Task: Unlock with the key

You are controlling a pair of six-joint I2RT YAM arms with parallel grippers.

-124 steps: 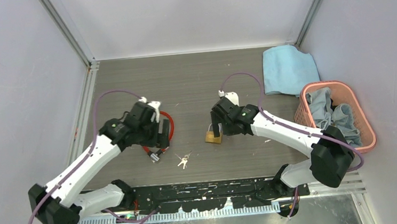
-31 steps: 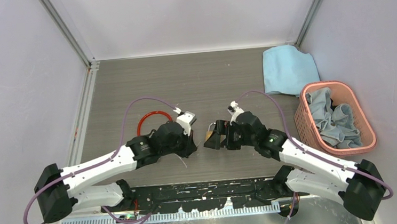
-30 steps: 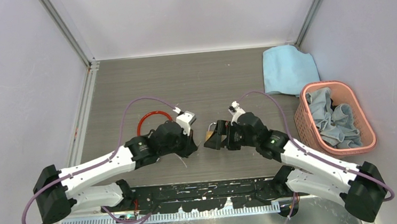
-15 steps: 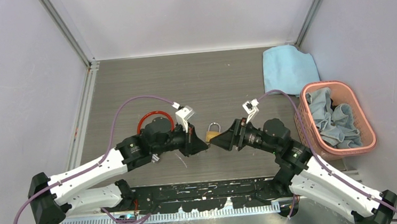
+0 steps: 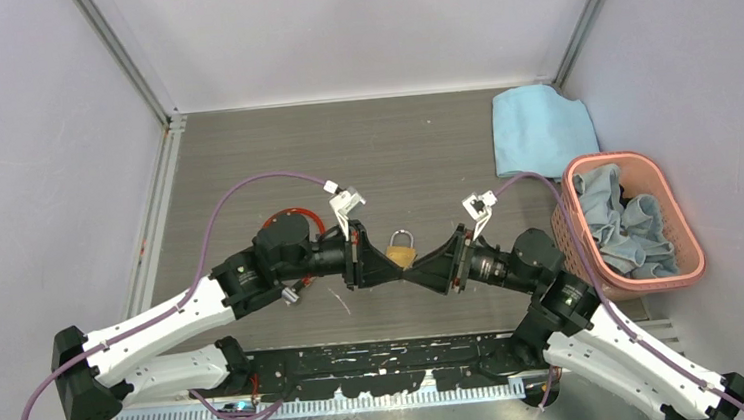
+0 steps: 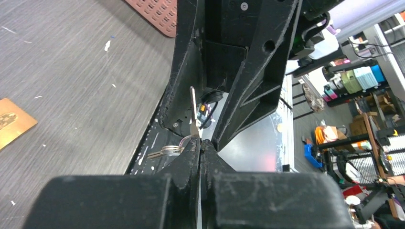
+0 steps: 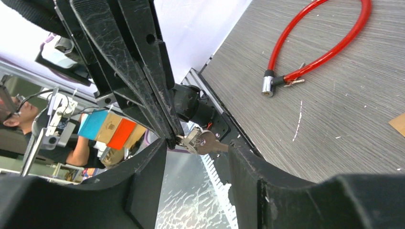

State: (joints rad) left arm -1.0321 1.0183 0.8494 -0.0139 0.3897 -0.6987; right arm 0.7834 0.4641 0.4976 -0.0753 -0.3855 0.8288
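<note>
Our left gripper [image 6: 200, 147] clamps the key [image 6: 192, 112], one blade jutting out, while our right gripper [image 7: 196, 157] holds its fingers apart around it, well above the brass padlock [image 5: 401, 255].

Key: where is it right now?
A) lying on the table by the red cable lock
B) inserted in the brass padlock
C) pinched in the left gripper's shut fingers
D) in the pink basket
C: the left wrist view shows the key sticking up out of the left gripper, whose jaws are closed on it, clear of the table.
</note>
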